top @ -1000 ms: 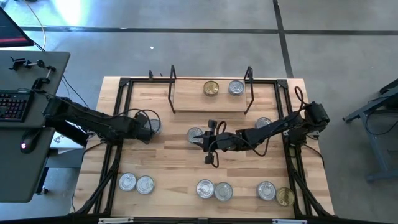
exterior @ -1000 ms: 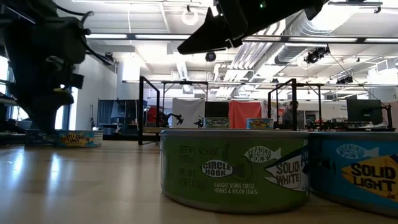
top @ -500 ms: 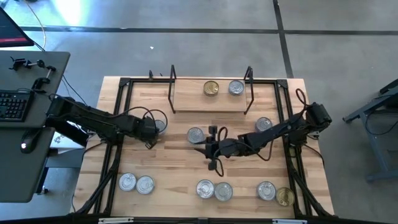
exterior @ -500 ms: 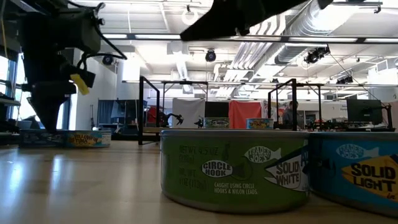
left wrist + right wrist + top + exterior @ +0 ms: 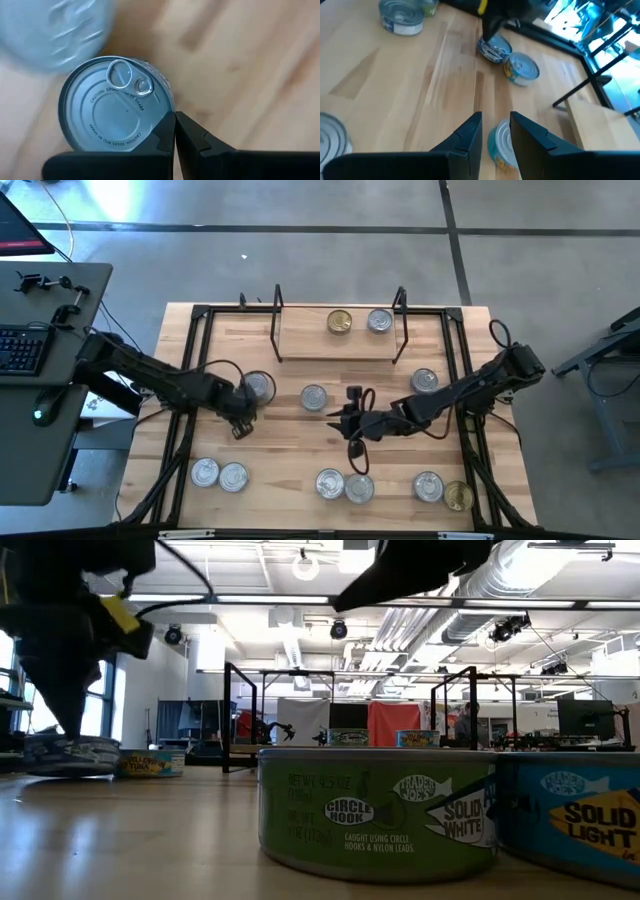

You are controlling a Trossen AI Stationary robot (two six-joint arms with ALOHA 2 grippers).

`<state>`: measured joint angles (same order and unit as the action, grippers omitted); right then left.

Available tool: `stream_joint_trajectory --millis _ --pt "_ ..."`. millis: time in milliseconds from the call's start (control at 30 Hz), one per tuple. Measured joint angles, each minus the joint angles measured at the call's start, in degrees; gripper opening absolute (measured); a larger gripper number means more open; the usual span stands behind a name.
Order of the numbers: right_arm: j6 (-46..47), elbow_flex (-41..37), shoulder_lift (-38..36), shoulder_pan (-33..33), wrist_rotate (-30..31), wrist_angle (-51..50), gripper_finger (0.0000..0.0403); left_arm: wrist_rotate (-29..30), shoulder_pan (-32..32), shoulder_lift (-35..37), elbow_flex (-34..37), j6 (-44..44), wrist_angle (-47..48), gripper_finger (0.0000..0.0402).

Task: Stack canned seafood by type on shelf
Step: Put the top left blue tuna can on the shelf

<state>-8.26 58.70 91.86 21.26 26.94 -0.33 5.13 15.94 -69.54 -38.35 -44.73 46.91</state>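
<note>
My left gripper (image 5: 175,114) is shut on the rim of a silver-lidded tin (image 5: 115,107) on the left of the table. In the high view, this gripper (image 5: 244,414) hides that tin. A yellow-labelled tin (image 5: 258,387) stands just beyond it. My right gripper (image 5: 336,417) hangs open at mid-table, above the wood. It holds nothing, and a silver tin (image 5: 313,396) stands close by toward the far left. The shelf (image 5: 305,340) at the far edge carries a gold-lidded tin (image 5: 340,321) and a silver-lidded one (image 5: 379,320). My left gripper comes steeply from above with its fingers shut. The fingertips (image 5: 167,131) lie against the rim (image 5: 169,102) of the silver-lidded tin, at its side. They pinch the rim there. The tin (image 5: 494,48) is held off the table and looks slightly tilted.
Another tin (image 5: 423,380) stands right of centre. Several tins line the near edge, from a silver one (image 5: 205,472) at the left to a gold-lidded one (image 5: 458,497) at the right. A green tin (image 5: 375,810) and a blue tin (image 5: 575,820) fill the low view's foreground. Black frame rails (image 5: 190,380) run along both table sides.
My left gripper has moved toward the near edge and turned, uncovering more of the yellow-labelled tin. The silver-lidded tin is now nearer than that one. My right gripper has drawn back from the centre tin, toward the right and near edges.
</note>
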Motion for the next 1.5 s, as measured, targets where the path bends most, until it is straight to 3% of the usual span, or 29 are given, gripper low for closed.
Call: stream_joint_trajectory --millis 200,333,467,567,767,1033,1500 --pt "2.0 0.0 0.0 0.5 -0.5 -1.6 0.0089 -3.8 2.4 -1.9 0.2 13.2 -14.8 0.0" --pt "0.5 0.0 0.5 -0.2 -1.4 5.7 0.0089 -3.8 2.6 -5.1 0.2 24.6 -23.4 0.0" --pt "-1.0 0.0 2.7 -2.5 -11.5 11.2 0.009 -3.7 2.5 -7.8 0.2 31.2 -29.0 0.0" --pt "-2.6 0.0 5.0 -5.0 -18.6 14.4 0.01 -3.3 2.5 -8.5 0.2 32.5 -31.0 0.0" --pt "-7.2 0.0 12.6 -9.7 -23.9 23.2 0.0164 -2.9 2.0 -7.5 0.2 36.5 -34.7 0.0" --pt "-15.5 4.0 19.4 -12.0 -24.5 24.7 0.0256 -2.7 -1.3 -4.9 0.2 38.5 -36.8 0.0" --pt "-11.5 4.7 19.5 -11.9 -23.4 17.4 0.0266 -0.9 -2.7 -4.8 0.2 39.9 -36.6 0.0"
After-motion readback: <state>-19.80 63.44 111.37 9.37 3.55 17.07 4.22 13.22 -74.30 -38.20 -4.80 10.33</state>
